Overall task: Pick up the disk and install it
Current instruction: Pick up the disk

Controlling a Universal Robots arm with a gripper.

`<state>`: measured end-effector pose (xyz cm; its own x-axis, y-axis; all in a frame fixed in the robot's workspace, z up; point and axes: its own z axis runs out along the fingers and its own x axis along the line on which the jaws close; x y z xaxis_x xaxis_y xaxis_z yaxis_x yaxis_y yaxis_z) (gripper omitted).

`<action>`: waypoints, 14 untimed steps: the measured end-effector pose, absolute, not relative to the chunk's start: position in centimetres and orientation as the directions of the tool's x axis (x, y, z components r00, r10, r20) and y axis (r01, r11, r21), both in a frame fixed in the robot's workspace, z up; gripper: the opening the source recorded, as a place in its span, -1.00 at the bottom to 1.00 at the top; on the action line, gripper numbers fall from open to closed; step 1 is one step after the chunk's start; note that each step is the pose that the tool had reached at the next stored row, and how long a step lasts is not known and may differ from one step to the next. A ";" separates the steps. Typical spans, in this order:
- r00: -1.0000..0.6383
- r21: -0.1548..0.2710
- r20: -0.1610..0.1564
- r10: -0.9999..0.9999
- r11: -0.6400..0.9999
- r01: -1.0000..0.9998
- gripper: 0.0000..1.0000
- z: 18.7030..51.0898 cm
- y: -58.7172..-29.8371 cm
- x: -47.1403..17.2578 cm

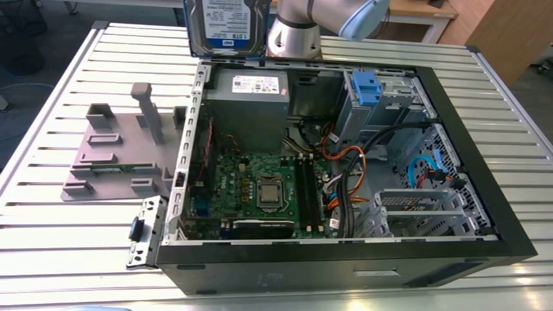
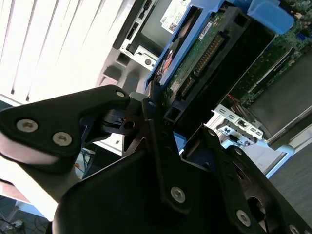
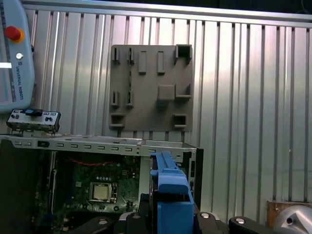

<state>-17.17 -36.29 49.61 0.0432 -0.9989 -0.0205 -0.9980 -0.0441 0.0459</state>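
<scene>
The disk (image 1: 226, 26) hangs upright in the air above the back edge of the open computer case (image 1: 484, 162), its white label with the blue band facing the exterior view. In the second wrist view my gripper (image 2: 178, 117) is shut on the disk (image 2: 200, 53), whose green circuit side and blue bracket show between the black fingers (image 2: 161, 141). In the first wrist view the blue bracket of the disk (image 3: 171, 195) points down toward the case.
Inside the case are a grey power supply box (image 1: 250, 103), the motherboard (image 1: 259, 188), loose cables (image 1: 346, 162) and a drive cage with a blue clip (image 1: 366, 87). A grey fixture plate (image 1: 121, 152) lies on the slatted table beside the case. A teach pendant (image 3: 14, 58) rests nearby.
</scene>
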 end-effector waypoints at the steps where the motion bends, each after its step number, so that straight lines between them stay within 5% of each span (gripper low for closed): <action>1: 0.043 0.046 -0.020 -0.999 -0.044 -0.998 -0.26 49.6 -36.3 -17.2; 14: 0.043 0.046 -0.020 -0.999 -0.044 -0.998 -0.26 49.6 -36.7 -17.2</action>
<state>-17.17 -36.69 49.62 0.0432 -0.9989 -0.0204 -0.9980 -0.0441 0.0459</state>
